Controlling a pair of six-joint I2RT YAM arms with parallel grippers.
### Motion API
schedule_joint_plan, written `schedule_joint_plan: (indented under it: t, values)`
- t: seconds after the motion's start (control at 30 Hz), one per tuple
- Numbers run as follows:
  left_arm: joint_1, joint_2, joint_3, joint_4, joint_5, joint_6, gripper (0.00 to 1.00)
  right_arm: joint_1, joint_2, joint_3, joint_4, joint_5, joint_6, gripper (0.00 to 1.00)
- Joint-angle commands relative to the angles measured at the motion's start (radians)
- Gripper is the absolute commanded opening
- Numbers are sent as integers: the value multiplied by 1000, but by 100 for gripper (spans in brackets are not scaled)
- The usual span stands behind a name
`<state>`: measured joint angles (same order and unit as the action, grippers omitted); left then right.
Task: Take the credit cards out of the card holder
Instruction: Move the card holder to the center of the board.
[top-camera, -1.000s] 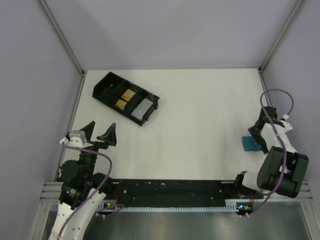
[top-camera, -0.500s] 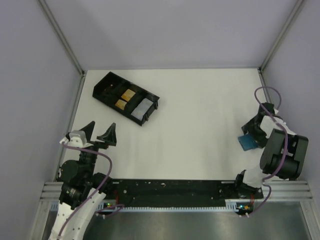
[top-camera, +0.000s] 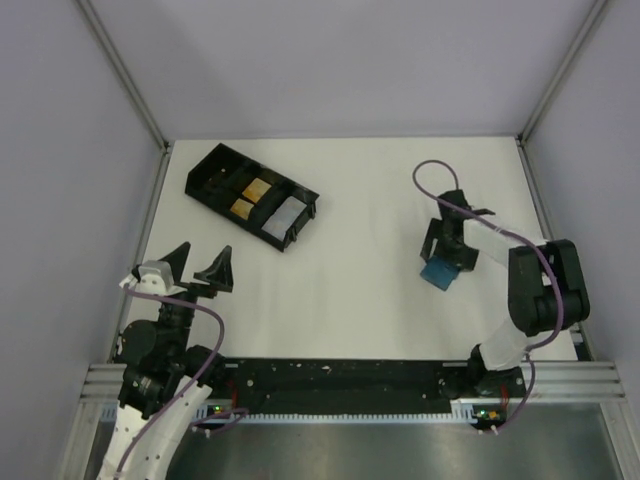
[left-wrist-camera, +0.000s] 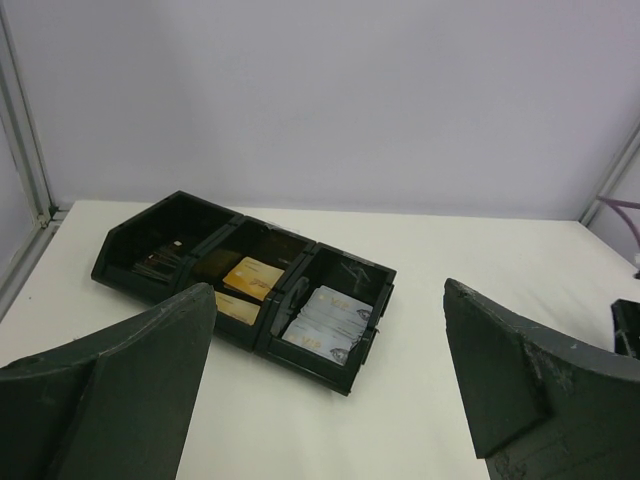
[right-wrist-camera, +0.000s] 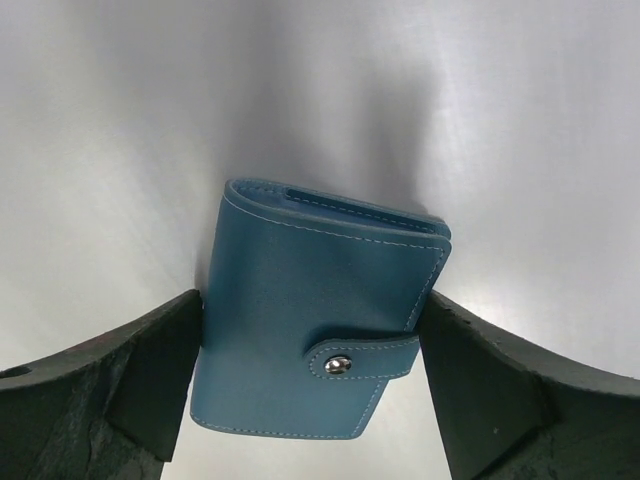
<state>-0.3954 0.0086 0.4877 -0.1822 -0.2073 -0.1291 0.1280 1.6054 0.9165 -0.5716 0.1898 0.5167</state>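
Two fingers (right-wrist-camera: 120, 390) of the right gripper (right-wrist-camera: 310, 320) clamp the closed blue card holder (right-wrist-camera: 300, 280), snap tab fastened, over the table (top-camera: 370, 200) right of centre. Left gripper (top-camera: 205, 255) spread wide, empty.

I see the card holder (right-wrist-camera: 320, 340) in mid-blue, with paler blue stitching along its edges, a lighter blue lining showing at the top, and a shiny silver snap (right-wrist-camera: 339, 364) on the tab. The tray (left-wrist-camera: 318, 362) reads black. One compartment shows gold-tan cards (left-wrist-camera: 250, 275), the next pale grey-white cards (left-wrist-camera: 325, 318) with faint print. The table (top-camera: 380, 200) is white and the walls (top-camera: 350, 60) are soft lavender.
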Motion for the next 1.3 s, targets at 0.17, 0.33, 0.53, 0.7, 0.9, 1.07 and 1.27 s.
schedule_joint_plan:
  t: [0.17, 0.33, 0.53, 0.7, 0.9, 1.07, 1.27]
  values:
    - [-5, -153, 0, 39, 13, 9, 99, 418, 227, 244, -63, -107, 37, 84]
    - [-5, -115, 3, 32, 23, 13, 99, 545, 292, 378, -109, -102, 17, 87]
    - [-5, -27, 20, 29, 71, -15, 99, 608, 254, 435, -140, -102, -36, 94]
    - [-5, 134, 66, -5, 137, -98, 99, 616, 137, 403, -152, -1, -58, 96]
    - [-5, 393, 117, -46, 348, -243, 97, 616, 45, 346, -171, 106, -40, 86]
    - [-5, 586, 117, -25, 465, -334, 93, 640, 50, 329, -162, 152, -3, 68]
    - [-5, 636, 95, -51, 431, -325, 93, 665, 100, 338, -103, 123, 25, 52]
